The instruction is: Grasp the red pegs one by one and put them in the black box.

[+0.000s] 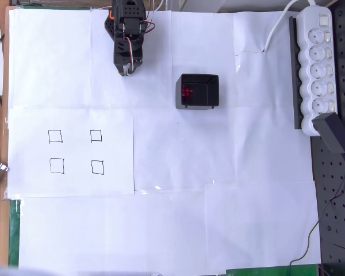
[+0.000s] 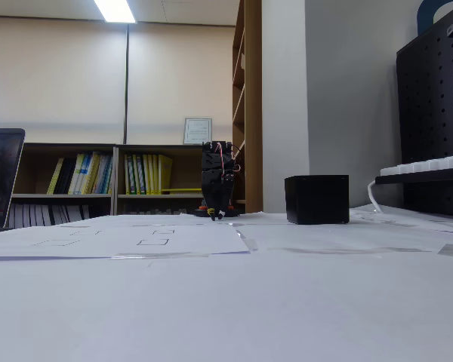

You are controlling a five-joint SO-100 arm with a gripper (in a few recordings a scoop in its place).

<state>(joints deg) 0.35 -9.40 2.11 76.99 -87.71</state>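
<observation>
Overhead view looks straight down; fixed view sits low at table level; both share the black box [image 1: 198,91].

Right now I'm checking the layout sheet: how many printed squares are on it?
4, all empty outlines in a two-by-two grid on the left sheet in the overhead view: upper left, upper right, lower left, lower right.
</observation>
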